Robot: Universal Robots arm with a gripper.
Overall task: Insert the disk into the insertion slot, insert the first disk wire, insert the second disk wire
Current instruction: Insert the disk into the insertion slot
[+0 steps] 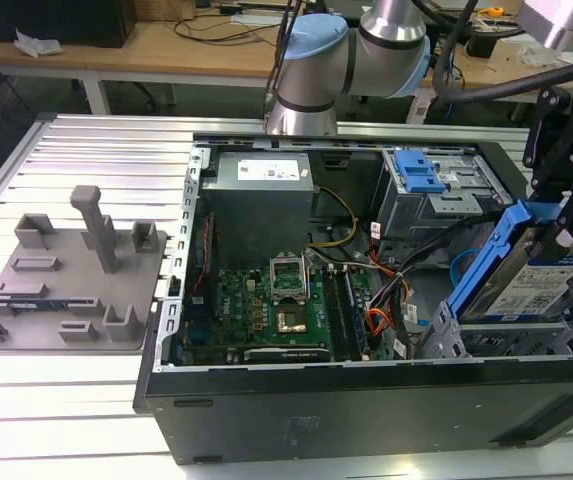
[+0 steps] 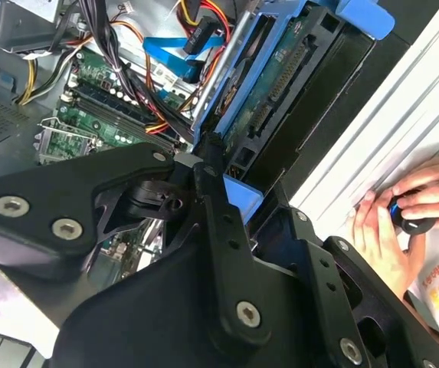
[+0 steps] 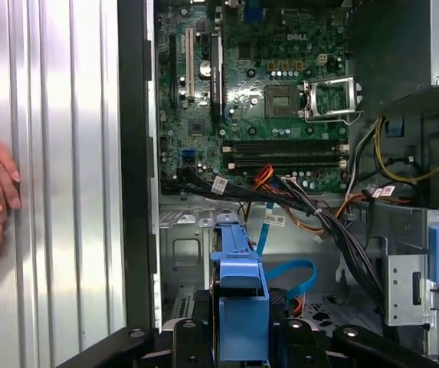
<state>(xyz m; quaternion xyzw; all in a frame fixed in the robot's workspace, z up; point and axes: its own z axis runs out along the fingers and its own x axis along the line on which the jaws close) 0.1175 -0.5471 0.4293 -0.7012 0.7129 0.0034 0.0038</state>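
The slatted metal table (image 1: 86, 400) is carrying an open computer case (image 1: 366, 420) lying on its side, and the arm (image 1: 316, 60) is reaching over it from behind. On the exterior view's left a grey fixture block (image 1: 66, 280) is sitting on the slats. Inside the case the green motherboard (image 1: 266, 300) is lying exposed. At the exterior view's right the insertion slot (image 1: 441, 338) is sitting in the case's corner, and the disk (image 1: 526, 290) is hanging tilted just above it, not yet seated. The gripper (image 1: 554, 238) is clamping the disk's blue carrier with its fingers closed onto it. The first disk wire (image 1: 378, 320) and the second disk wire (image 1: 456, 265) are lying loose near the slot. A person's hands (image 2: 380, 238) are resting on the table beside the case.
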